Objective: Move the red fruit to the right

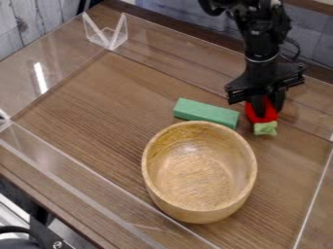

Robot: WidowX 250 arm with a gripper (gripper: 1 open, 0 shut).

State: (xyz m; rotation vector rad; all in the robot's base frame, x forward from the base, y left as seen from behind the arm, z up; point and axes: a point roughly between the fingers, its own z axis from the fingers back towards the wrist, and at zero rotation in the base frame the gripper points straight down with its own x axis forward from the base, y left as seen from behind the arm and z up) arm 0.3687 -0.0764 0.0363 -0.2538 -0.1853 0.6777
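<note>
- Fruit (pixel 266 122): red, with its green cap at the lower end; sits low over the tabletop (pixel 104 107) at the right side, between the claw's fingers.
- Claw (pixel 264 105): black, pointing steeply down, clamped on the fruit's upper part; whether the fruit rests on the wood or hangs just clear of it cannot be told.
- Arm (pixel 260 34): black, descends from the top edge of the view to the claw.
- Block (pixel 207 113): flat, green, rectangular; lies just left of the fruit, its right end close beside it; contact between the two cannot be told.
- Bowl (pixel 200 170): wooden, round, upright; stands in front of the block and fruit, near them but apart.
- Wall (pixel 78 170): clear plastic, runs around the tabletop's edges.
- Stand (pixel 104 31): small, clear, V-shaped; at the far left corner, well apart from everything else.
</note>
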